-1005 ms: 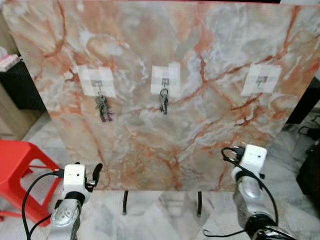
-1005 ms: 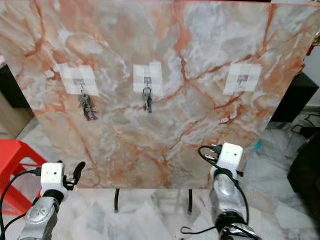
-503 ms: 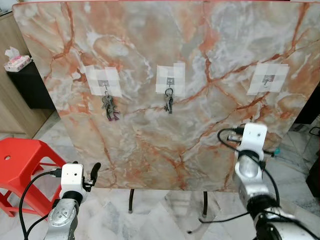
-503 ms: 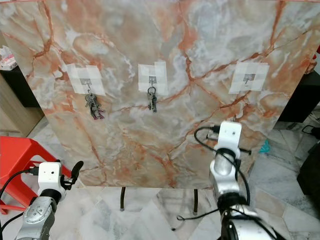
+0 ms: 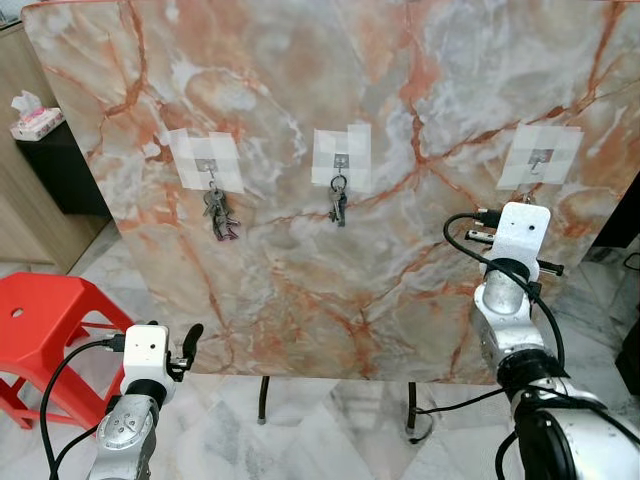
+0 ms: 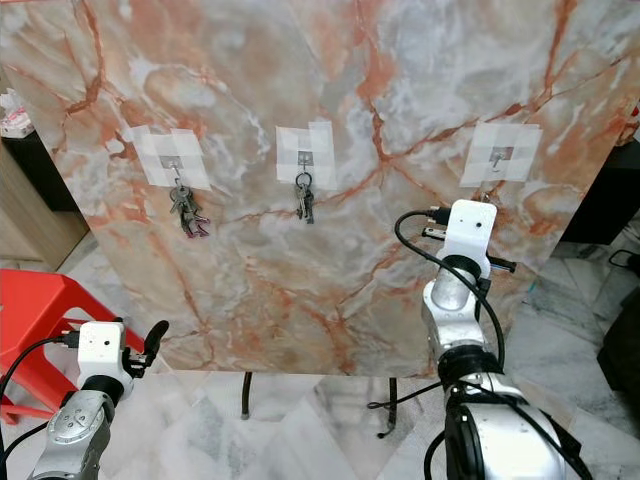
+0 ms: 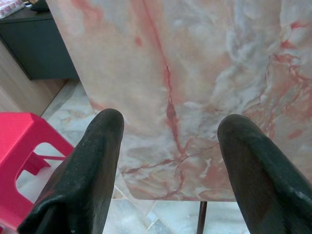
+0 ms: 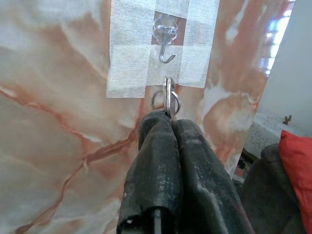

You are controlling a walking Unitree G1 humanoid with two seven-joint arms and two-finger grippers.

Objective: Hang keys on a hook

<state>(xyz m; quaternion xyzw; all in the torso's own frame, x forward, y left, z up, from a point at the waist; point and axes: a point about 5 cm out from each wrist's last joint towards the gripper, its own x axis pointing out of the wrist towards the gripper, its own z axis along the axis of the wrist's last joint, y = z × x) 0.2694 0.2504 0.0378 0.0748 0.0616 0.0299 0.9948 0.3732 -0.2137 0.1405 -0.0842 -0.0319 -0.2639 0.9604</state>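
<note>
The right gripper is squeezed tight on the keys, just under the empty hook near the board's right edge. The left gripper hangs wide open, holding nothing.

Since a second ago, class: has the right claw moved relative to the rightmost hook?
Yes. The right claw, shut on a key ring, has risen toward the rightmost hook.
</note>
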